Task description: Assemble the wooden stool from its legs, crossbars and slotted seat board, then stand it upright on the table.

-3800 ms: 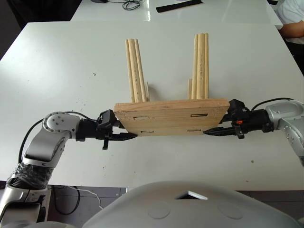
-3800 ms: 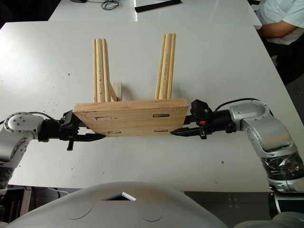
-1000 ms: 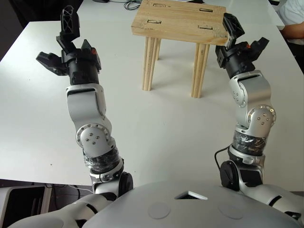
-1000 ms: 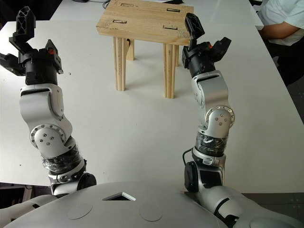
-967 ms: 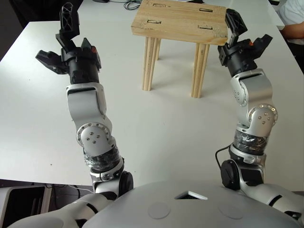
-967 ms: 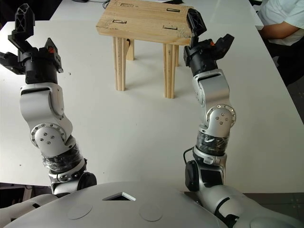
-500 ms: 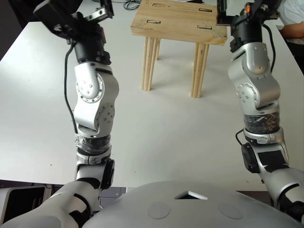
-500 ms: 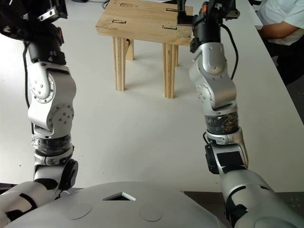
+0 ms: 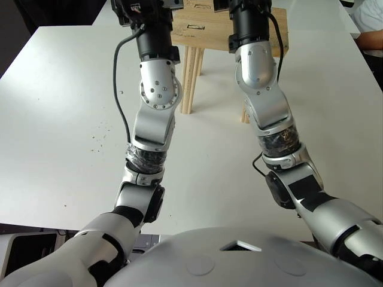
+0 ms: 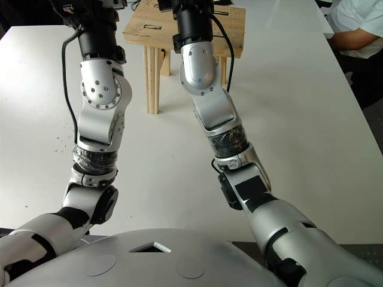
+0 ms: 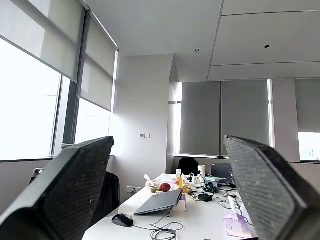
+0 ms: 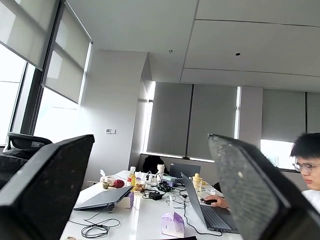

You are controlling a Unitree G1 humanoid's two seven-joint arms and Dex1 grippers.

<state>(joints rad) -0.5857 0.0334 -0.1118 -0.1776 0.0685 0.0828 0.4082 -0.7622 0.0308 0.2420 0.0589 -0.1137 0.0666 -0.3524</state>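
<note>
Forearms stand straight up, my left claw (image 11: pixel 168 145) and right claw (image 12: pixel 151 142) both released and empty, dark grainy pads (image 11: pixel 75 190) spread apart. Behind them the pale wooden stool (image 9: pixel 203 30) stands upright on the white worktop (image 9: pixel 60 119), slots in its flat seat.

One wooden stool (image 9: pixel 206 37), one white table (image 9: pixel 60 89), one left claw (image 11: pixel 167 142) and one right claw (image 12: pixel 151 137).

stool seat (image 9: pixel 281 36): far part cut off by the top edge, middle hidden behind the left arm (image 9: pixel 157 89) and right arm (image 9: pixel 263 101)
right-side legs (image 9: pixel 245 113): mostly behind the right arm
left tool (image 11: pixel 168 142), right tool (image 12: pixel 151 137): finger bases cut off
</note>
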